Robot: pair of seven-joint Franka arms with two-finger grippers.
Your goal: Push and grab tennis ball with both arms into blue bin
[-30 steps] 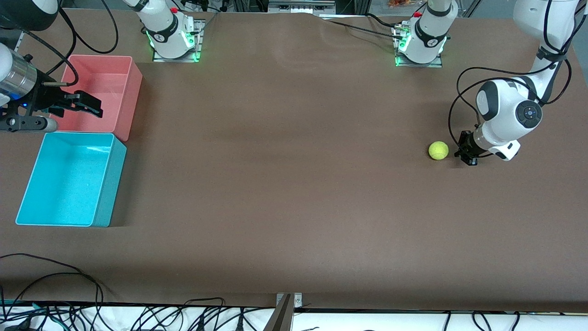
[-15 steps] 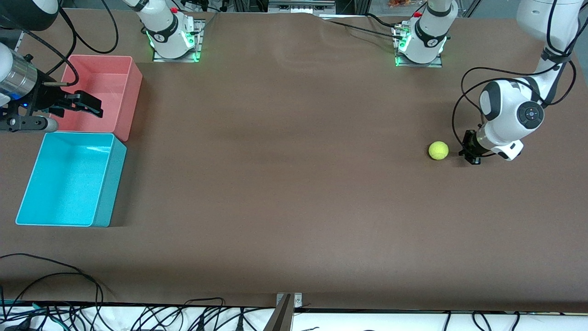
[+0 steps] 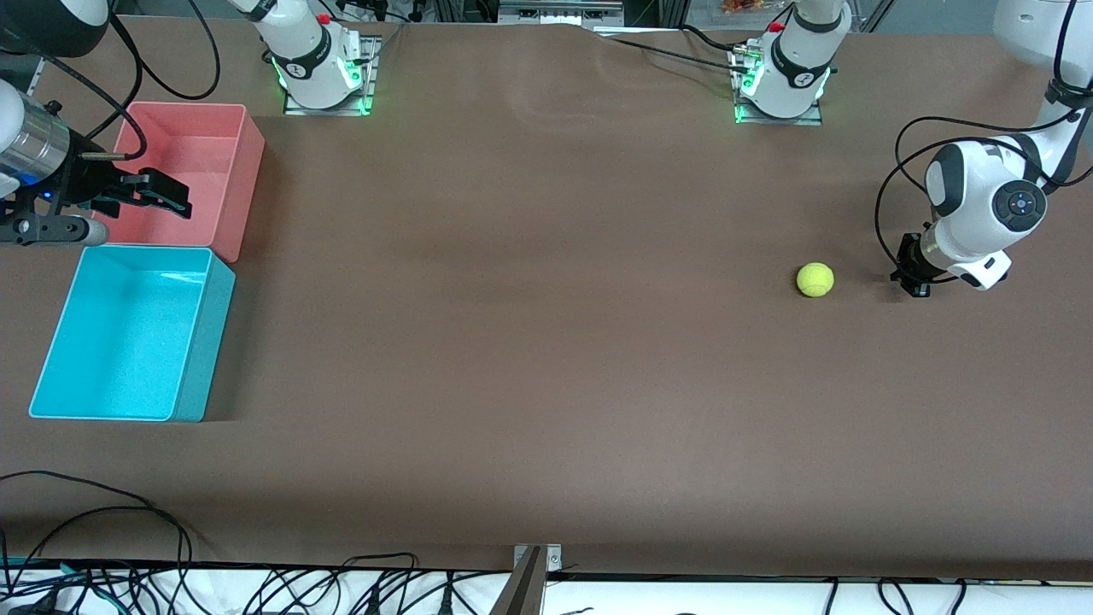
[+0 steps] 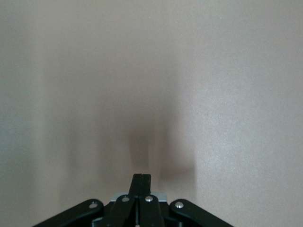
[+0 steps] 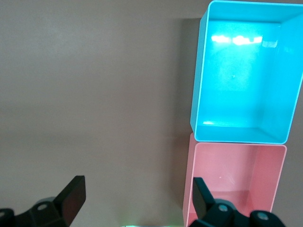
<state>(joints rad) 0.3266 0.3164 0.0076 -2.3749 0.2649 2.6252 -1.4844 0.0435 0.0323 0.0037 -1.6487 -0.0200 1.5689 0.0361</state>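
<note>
The yellow-green tennis ball (image 3: 815,279) rests on the brown table toward the left arm's end. My left gripper (image 3: 912,278) is down near the table beside the ball, a short gap away from it and toward the table's end. Its fingers (image 4: 140,178) are shut with nothing between them, and the left wrist view shows only bare table. My right gripper (image 3: 166,195) waits open and empty over the pink bin's rim (image 5: 137,194). The blue bin (image 3: 205,342) stands empty at the right arm's end (image 5: 246,80).
A pink-red bin (image 3: 248,171) stands against the blue bin, farther from the front camera, and is empty (image 5: 236,175). Brown table stretches between the ball and the bins. Loose cables lie along the table's front edge (image 3: 128,512).
My left gripper has drawn back from the ball toward the left arm's end of the table, widening the gap. The ball and the right arm have not moved.
</note>
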